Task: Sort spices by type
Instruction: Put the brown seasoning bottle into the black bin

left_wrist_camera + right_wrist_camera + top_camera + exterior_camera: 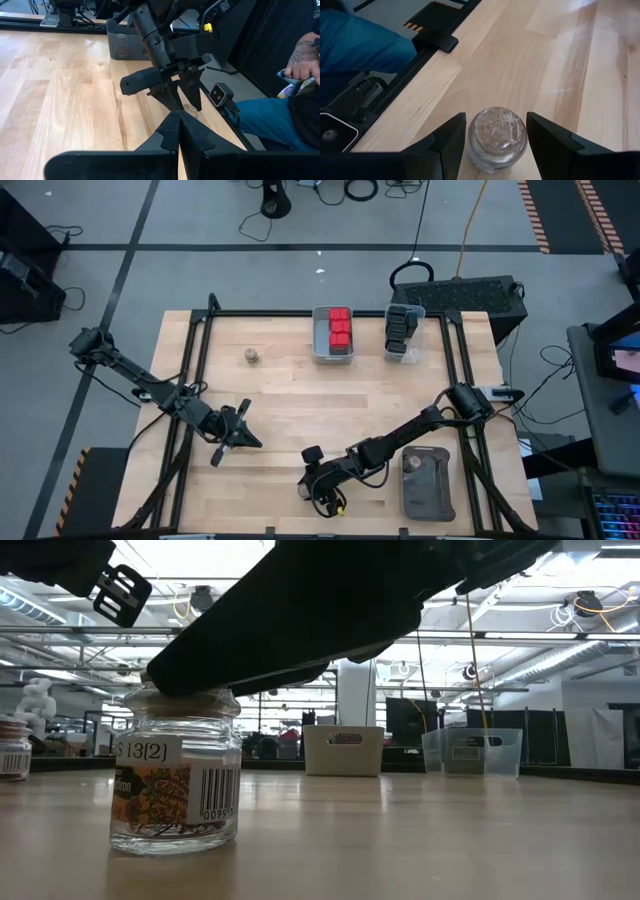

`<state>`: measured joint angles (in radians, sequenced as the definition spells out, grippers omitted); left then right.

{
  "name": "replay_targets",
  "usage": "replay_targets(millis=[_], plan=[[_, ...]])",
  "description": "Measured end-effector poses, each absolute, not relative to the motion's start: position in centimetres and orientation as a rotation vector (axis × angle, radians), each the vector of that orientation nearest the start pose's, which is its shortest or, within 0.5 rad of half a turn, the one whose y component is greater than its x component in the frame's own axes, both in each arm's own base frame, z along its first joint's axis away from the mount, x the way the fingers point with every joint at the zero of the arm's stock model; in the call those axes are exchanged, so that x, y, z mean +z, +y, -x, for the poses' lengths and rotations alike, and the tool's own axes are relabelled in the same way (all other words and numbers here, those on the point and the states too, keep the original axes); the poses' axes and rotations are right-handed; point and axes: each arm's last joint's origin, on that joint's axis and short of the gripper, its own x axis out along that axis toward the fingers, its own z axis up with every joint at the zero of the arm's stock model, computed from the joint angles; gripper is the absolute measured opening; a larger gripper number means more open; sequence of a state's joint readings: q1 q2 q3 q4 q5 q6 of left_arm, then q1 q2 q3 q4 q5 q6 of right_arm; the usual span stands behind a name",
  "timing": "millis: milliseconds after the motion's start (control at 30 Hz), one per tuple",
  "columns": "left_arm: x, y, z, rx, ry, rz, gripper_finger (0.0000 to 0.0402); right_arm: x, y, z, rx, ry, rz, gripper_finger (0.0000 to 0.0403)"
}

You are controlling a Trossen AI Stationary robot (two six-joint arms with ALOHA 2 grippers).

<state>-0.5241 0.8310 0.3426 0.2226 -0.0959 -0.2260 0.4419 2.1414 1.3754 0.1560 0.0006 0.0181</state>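
Note:
A round glass jar (496, 137) of tan-brown spice stands upright on the wood near the table's near edge, also seen in the low view as the labelled jar (175, 780). My right gripper (496, 142) reaches over it with a finger on either side. My left gripper (179, 120) hovers shut, to the left of the jar, holding nothing. Red-capped spices fill a grey bin (337, 330) at the far edge, and dark ones fill a clear bin (400, 330) beside it. Another jar (251, 356) stands alone at the far left. My right gripper pinches the jar between its two fingers (451, 140), on opposite sides of the round wall near its top (471, 135). The fingers slant down from the table's far right. The jar stays upright, with its base (175, 843) on the table.
A flat dark grey tray (436, 490) with one jar (410, 463) on it lies at the near right. A further jar (12, 750) shows at the low view's left edge. A seated person in blue trousers (270, 120) is just beyond the near edge. Bare wood lies mid-table.

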Motion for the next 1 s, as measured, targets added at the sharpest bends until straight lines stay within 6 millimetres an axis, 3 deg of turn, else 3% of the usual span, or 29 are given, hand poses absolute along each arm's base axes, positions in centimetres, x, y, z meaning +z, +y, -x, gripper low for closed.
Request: replay_targets(millis=[400,1000], plan=[[21.1,-8.8,-15.7,-0.394,0.303,0.140,0.0009,13.0,19.8,-41.8,0.425,0.615,0.123,0.0192],[20.9,-8.7,-15.7,-0.384,0.321,0.134,0.0009,13.5,19.8,-41.9,0.427,0.580,0.119,0.0189]])
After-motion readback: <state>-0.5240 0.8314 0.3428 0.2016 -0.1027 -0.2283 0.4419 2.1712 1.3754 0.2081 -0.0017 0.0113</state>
